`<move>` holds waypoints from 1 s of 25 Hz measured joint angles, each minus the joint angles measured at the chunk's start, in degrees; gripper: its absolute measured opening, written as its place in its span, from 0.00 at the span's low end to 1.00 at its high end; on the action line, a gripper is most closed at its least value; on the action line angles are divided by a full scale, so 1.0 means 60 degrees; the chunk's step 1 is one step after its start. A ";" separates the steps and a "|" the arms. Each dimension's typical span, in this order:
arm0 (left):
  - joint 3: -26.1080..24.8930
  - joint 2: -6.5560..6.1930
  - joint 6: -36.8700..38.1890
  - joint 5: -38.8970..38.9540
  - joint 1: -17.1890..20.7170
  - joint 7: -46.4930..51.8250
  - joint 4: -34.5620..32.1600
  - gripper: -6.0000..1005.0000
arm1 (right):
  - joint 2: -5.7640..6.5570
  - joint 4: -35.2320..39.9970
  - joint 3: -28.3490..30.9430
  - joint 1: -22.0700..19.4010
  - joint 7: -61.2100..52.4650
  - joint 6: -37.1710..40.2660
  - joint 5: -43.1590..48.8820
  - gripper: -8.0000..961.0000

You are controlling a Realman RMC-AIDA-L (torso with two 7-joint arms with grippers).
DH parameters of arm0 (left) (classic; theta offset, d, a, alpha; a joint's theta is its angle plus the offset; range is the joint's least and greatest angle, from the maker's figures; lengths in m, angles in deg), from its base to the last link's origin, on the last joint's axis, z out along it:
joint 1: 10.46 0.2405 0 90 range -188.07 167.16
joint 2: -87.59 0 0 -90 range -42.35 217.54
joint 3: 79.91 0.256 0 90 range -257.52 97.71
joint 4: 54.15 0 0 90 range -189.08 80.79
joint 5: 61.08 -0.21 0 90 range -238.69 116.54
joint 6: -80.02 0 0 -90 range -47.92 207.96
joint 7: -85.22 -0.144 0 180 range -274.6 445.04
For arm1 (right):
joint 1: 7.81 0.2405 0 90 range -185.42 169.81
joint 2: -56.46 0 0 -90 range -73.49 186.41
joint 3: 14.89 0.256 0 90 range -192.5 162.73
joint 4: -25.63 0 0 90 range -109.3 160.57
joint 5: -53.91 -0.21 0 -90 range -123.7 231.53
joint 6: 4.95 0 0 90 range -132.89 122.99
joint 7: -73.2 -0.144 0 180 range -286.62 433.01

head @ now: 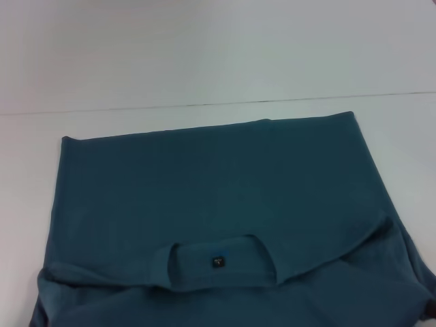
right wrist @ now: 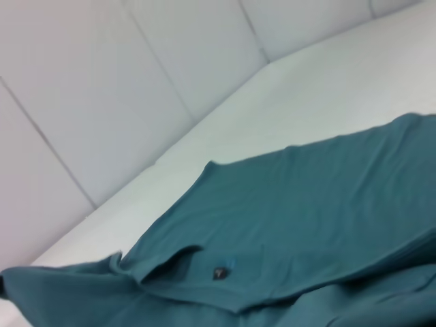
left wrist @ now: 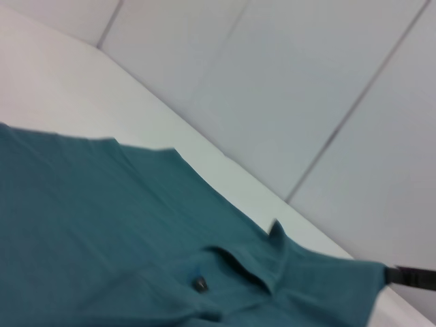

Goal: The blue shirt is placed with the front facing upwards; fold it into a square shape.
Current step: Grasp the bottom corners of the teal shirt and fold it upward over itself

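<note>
The large teal-blue short-sleeved cotton shirt (head: 218, 177) is spread on the white bench (head: 204, 54), covering its nearer part. The collar opening (head: 218, 262) lies at the near side of the shirt, and a small dark square neck label (head: 217, 261) is seen inside it. No lettering is seen on the cloth that faces up. The far edge of the shirt runs nearly straight, just short of a thin dark seam line (head: 218, 103) that crosses the bench beyond it. Near the collar the cloth is doubled: the broad flat panel ends in a slanting edge on each side of the neck, and the shoulder parts lie under it, closer to the near edge, with soft creases.

In the left wrist view the same shirt (left wrist: 102, 231) is seen with the neck label (left wrist: 199, 284) below the raised collar rim, and a dark strap-like piece (left wrist: 412, 276) shows past the corner of the cloth; it is most likely the right gripper. In the right wrist view the shirt (right wrist: 306, 211) and its label (right wrist: 219, 273) are seen on the bench (right wrist: 327, 82), with pale panelled wall (right wrist: 102, 88) beyond.

Neither set of jaws is seen clearly in any view, but both are nearly shut, most likely holding the shirt.
</note>
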 joint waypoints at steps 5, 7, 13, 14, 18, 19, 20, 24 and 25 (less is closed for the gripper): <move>-0.0910 -0.0127 -0.0053 0.0055 -0.0077 0.0030 0.0052 0.04 | -0.0003 -0.0022 0.0771 0.0106 -0.0004 0.0021 -0.0004 0.04; -0.1195 -0.0169 -0.0079 0.0088 -0.0086 0.0047 0.0065 0.04 | 0.0000 -0.0039 0.0989 0.0162 -0.0051 -0.0022 -0.0003 0.04; -0.1782 -0.0215 -0.0335 0.0102 -0.0197 0.0213 0.0118 0.04 | 0.0011 -0.0057 0.1429 0.0408 -0.0287 -0.0197 -0.0002 0.04; -0.1842 -0.0224 -0.0456 0.0127 -0.0216 0.0325 0.0165 0.04 | 0.0011 -0.0059 0.1465 0.0470 -0.0355 -0.0257 -0.0001 0.04; -0.1913 -0.0234 -0.1157 0.0453 -0.0297 0.0903 0.0367 0.04 | 0.0012 -0.0080 0.1499 0.0710 -0.0575 -0.0515 0.0001 0.04; -0.1892 -0.0236 -0.1398 0.0505 -0.0342 0.1025 0.0444 0.04 | 0.0012 -0.0084 0.1498 0.0787 -0.0639 -0.0634 0.0001 0.04; -0.1872 -0.0239 -0.1578 0.0533 -0.0386 0.1113 0.0516 0.04 | 0.0011 -0.0089 0.1492 0.0860 -0.0697 -0.0742 0.0003 0.04; -0.1837 -0.0290 -0.2100 0.0559 -0.0693 0.1206 0.0844 0.04 | 0.0007 -0.0108 0.1454 0.1175 -0.0856 -0.1086 0.0022 0.04; -0.1838 -0.0305 -0.2195 0.0560 -0.0754 0.1214 0.0897 0.04 | 0.0005 -0.0111 0.1451 0.1263 -0.0905 -0.1173 0.0023 0.04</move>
